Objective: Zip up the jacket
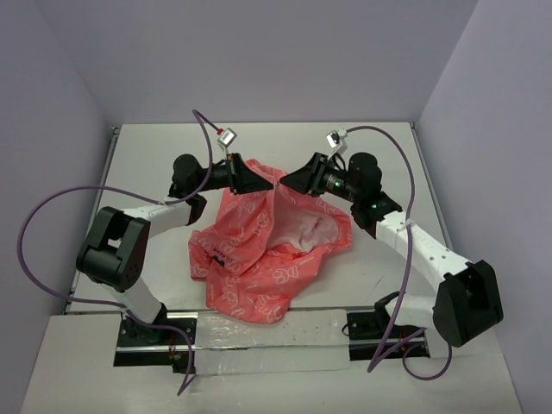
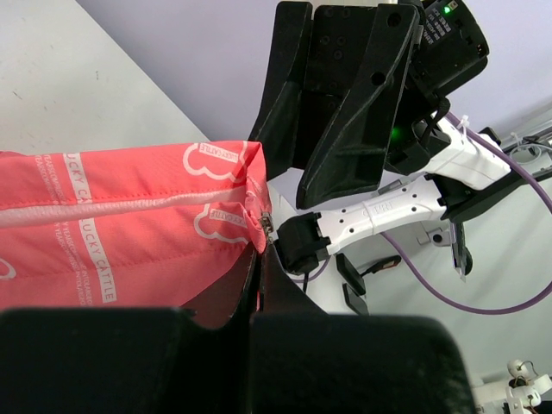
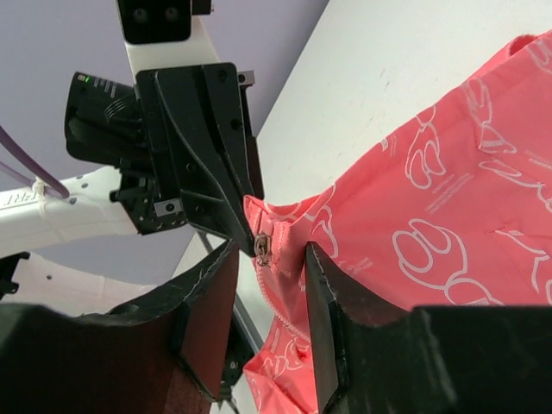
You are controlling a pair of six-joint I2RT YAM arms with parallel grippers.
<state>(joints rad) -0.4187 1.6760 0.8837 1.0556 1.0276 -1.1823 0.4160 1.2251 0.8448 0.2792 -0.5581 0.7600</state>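
Both arms stretch forward and bend inward, tips nearly touching. The left claw is clamped tight; the right claw has its fingers apart, seemingly gripping nothing.

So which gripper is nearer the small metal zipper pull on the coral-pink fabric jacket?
Left. The left gripper pinches the jacket right beside the zipper pull; the right gripper, open, straddles it without gripping.

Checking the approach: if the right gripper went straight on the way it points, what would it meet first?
Probably the zipper pull on the jacket, between the open jaws of the right gripper; the left gripper holding the fabric lies just behind, depth unclear.
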